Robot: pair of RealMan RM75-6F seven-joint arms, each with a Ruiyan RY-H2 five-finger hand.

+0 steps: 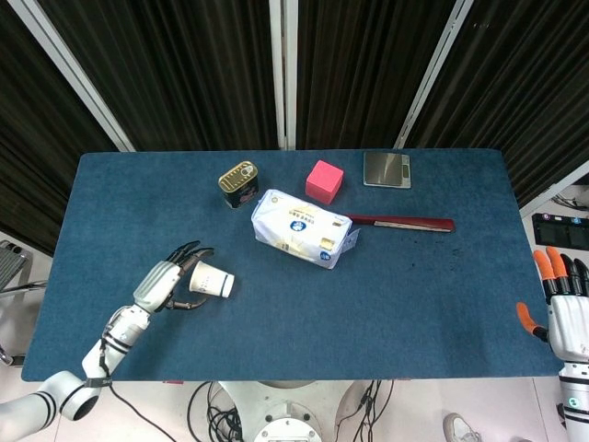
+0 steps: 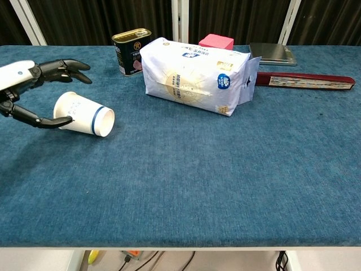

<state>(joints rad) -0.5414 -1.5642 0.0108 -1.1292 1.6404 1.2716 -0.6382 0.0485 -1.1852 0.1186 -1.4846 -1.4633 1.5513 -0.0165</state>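
Dark curtains hang behind the blue table (image 1: 433, 276), w/ a handful of things laid out on it. Near the left side a paper cup (image 1: 211, 280) lies on its side on the cloth, base pointing right toward the table's middle. The left hand (image 1: 164, 285) sits right by the cup's mouth end, fingers spread wide; upper fingers arch over and clear of the cup, while the lower one reaches along the cloth to the cup's near side, at or v. close to its wall. From the chest view the cup (image 2: 84, 120) looks to rest on the table rather than in a grip, so I'd call that hand (image 2: 25, 93) open, holding nothing.

Right hand (image 1: 563, 318) is off past the near right corner, beyond the table edge, fingers straight and apart, nothing in it, well apart from everything.

Far side, approx. centre: a tin (image 1: 238, 183), a pink block (image 1: 324, 180), a white bag (image 1: 304, 227) lying just nearer than those two, a scale (image 1: 386, 169) further right, and a dark red flat bar (image 1: 409, 223) just right of the bag.

As for progress: cup is down on the table and looks let go, but lying over, not upright. If it's meant to stand, that's not done. Nothing else looks touched.
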